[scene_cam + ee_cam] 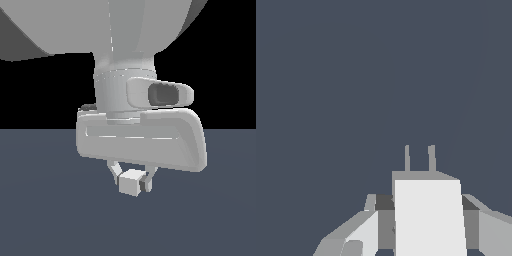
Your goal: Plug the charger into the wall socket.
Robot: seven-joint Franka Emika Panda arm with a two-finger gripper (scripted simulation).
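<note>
**Operator:** Report the state of the pincer and the location of the part.

**Technician:** The light-grey two-finger gripper (133, 181) is clenched on the small off-white cube-shaped charger (131, 182). In the exterior view the cube sits between the two fingertips, resting on the flat dark blue-grey floor (50, 220), directly beneath the pale wrist housing. In the wrist view the charger (428, 215) fills the gap between the dark finger pads (384, 202), and two thin grey prongs (419, 158) project from its far face, pointing away from the camera.

**Operator:** Which step is in hand?

**Technician:** By my assessment, the grasp step. The grasp is complete but the part is not yet lifted. Insertion is not yet begun.

**Operator:** Where is the wall socket?

**Technician:** Not in view. Neither camera shows an upright plate; the wrist view shows only bare floor ahead of the prongs. The socket's bearing cannot be stated from these views.

**Operator:** What does the next move call for?

**Technician:** Bring the socket into the wrist camera's field. Then align the two prongs with the two holes in height, lateral position and rotation. Advance along the prong axis only once aligned.

**Operator:** Risks?

**Technician:** The cube may slip or twist in the fingers if a prong strikes the plate face. Hold the clamp firm and approach squarely.
</note>
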